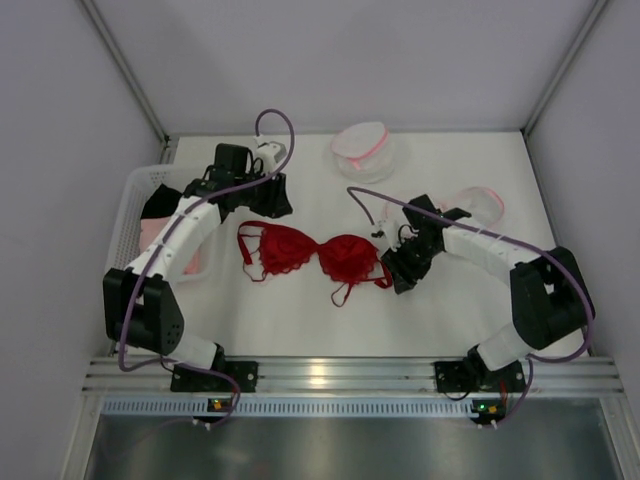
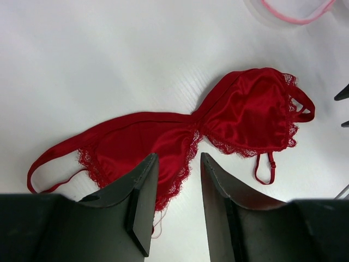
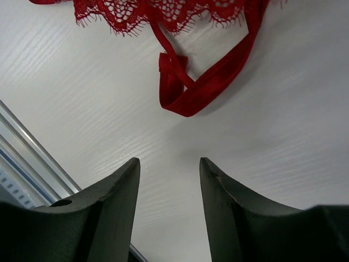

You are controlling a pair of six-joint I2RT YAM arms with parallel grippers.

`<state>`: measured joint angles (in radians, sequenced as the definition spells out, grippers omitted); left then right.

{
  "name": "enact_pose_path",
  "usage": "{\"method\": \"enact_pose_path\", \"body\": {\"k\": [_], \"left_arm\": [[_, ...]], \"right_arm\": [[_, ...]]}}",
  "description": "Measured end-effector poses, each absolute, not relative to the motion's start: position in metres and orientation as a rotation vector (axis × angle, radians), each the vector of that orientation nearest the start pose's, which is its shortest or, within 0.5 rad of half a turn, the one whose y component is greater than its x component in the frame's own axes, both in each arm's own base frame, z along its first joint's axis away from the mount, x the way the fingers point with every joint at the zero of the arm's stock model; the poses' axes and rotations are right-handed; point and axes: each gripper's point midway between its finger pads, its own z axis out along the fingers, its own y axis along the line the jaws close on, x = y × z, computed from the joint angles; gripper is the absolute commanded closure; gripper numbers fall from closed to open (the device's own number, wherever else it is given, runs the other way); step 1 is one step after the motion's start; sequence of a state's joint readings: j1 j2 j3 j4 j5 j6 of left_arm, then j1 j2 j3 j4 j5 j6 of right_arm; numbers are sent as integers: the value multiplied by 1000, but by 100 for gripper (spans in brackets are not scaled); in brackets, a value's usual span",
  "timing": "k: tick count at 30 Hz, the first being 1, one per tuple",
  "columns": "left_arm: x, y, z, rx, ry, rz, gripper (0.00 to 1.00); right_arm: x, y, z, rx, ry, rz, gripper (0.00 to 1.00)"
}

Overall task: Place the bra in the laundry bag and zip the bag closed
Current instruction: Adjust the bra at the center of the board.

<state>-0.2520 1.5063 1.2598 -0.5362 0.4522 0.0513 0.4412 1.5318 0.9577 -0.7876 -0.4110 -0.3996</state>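
Observation:
The red lace bra lies spread flat on the white table, between the two arms. A white mesh laundry bag with pink trim sits at the back of the table. My left gripper hovers just behind the bra's left cup. In the left wrist view it is open over the lace edge of the bra, holding nothing. My right gripper is at the bra's right end. In the right wrist view it is open over bare table, short of the looped strap.
A second pink-trimmed mesh bag lies beside the right arm; a pink rim shows in the left wrist view. A white basket with clothes stands at the left edge. A metal rail runs along the near edge.

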Motion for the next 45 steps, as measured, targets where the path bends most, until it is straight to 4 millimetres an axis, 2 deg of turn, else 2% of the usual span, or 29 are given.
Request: {"method": "enact_pose_path", "body": {"k": [6,11,15,17,20,24,27,31,34,37,41,45], "left_arm": [[361,-162,192,550,2244,-610,57],[363,-155,197,531,2237,-580,57],[361,-149,209,520,2206,-556,55],[361,-146,216,514,2187,-540,55],[356,-143,222,513,2169,-530,56],[353,-142,222,520,2164,-528,56],[351,-142,218,537,2168,-525,56],[350,-143,217,570,2159,-533,55],[347,-145,215,604,2152,-547,55],[344,-145,207,632,2160,-552,55],[341,-144,198,659,2171,-544,55],[340,-142,195,652,2179,-544,55]], "right_arm": [[220,178,44,-1296,2544,502,51],[226,185,20,-1257,2587,456,53],[236,191,19,-1199,2575,447,91],[235,189,18,-1194,2582,436,99],[235,185,19,-1206,2581,411,100],[228,173,36,-1259,2558,380,100],[224,165,60,-1324,2513,365,100],[225,170,93,-1400,2443,401,100],[225,180,114,-1426,2425,478,100],[235,203,130,-1432,2422,603,100],[246,234,130,-1412,2472,791,100],[258,259,117,-1345,2550,936,100]]}}
